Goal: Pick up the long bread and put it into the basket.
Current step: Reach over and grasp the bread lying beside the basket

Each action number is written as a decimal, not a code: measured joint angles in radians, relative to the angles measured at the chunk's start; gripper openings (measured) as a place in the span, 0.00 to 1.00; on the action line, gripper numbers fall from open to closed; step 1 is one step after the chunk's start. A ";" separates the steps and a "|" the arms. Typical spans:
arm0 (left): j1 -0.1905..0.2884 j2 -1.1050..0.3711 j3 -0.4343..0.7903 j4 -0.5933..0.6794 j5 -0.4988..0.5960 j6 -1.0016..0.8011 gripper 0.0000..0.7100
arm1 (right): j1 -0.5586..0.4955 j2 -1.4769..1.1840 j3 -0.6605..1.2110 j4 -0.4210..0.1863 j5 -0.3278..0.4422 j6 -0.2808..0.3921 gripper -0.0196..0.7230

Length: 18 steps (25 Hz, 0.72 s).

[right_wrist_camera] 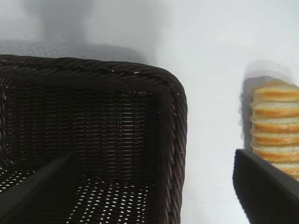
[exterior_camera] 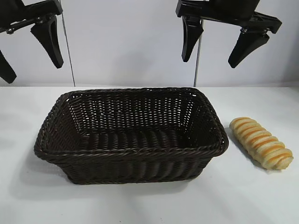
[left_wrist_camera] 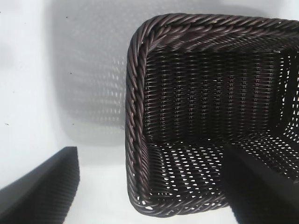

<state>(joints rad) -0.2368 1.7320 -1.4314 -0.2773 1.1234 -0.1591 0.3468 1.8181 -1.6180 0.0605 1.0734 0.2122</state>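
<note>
Right gripper [exterior_camera: 218, 52] hangs high at the back of the table [exterior_camera: 261, 196], its two fingers spread wide and nothing between them. It sits roughly above the basket's right rear corner, so the bread lies forward of it and off to its right, well below.

Left gripper [exterior_camera: 30, 56] is also raised, over the far left, fingers apart and empty. It is plainly the farther of the two from the bread, with the whole basket between; I judge the right arm to be the one for the pick.

Basket [exterior_camera: 46, 149] fills the middle of the table, long side running left to right, its inside bare of anything.

Bread [exterior_camera: 260, 142] lies flat on the table just beside the basket's right end, apart from the rim with a strip of bare table between. Its long axis runs on a diagonal, from the rear end nearer the basket to the front end farther right. In the right wrist view the bread [right_wrist_camera: 275, 126] shows past one finger, outside the spread. The grasp would likely need the fingers set across the loaf's short width.
</note>
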 joint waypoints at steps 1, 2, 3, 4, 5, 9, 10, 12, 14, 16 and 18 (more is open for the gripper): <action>0.000 0.000 0.000 0.000 0.000 0.000 0.84 | 0.000 0.000 0.000 0.000 -0.001 0.000 0.89; 0.000 0.000 0.000 0.000 0.000 -0.001 0.84 | 0.000 0.000 0.000 0.000 -0.001 0.000 0.89; 0.000 0.000 0.000 0.000 0.000 -0.003 0.84 | 0.000 0.000 0.000 0.000 -0.001 0.000 0.89; 0.000 0.000 0.000 0.000 0.000 -0.007 0.84 | 0.000 0.000 0.000 0.000 -0.001 0.000 0.89; 0.000 0.000 0.000 -0.003 -0.001 -0.011 0.84 | 0.000 0.000 0.000 0.000 -0.001 0.000 0.89; 0.000 0.000 0.000 -0.040 -0.027 -0.033 0.84 | 0.000 0.000 0.000 0.000 -0.001 0.010 0.89; 0.000 0.000 0.000 -0.048 -0.032 -0.034 0.84 | 0.000 0.000 0.000 0.000 0.000 0.015 0.89; 0.000 0.000 0.000 -0.054 -0.037 -0.037 0.84 | 0.000 0.000 0.000 0.000 0.003 0.023 0.89; 0.000 0.000 0.000 -0.058 -0.040 -0.038 0.84 | 0.000 0.000 0.000 -0.010 0.016 0.023 0.89; 0.000 0.000 0.000 -0.058 -0.043 -0.038 0.84 | 0.000 0.003 0.000 -0.036 0.055 0.023 0.89; 0.000 0.000 0.000 -0.058 -0.045 -0.038 0.84 | 0.000 0.014 0.000 -0.077 0.097 0.027 0.89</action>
<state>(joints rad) -0.2368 1.7320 -1.4314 -0.3350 1.0786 -0.1968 0.3468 1.8324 -1.6180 -0.0162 1.1702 0.2392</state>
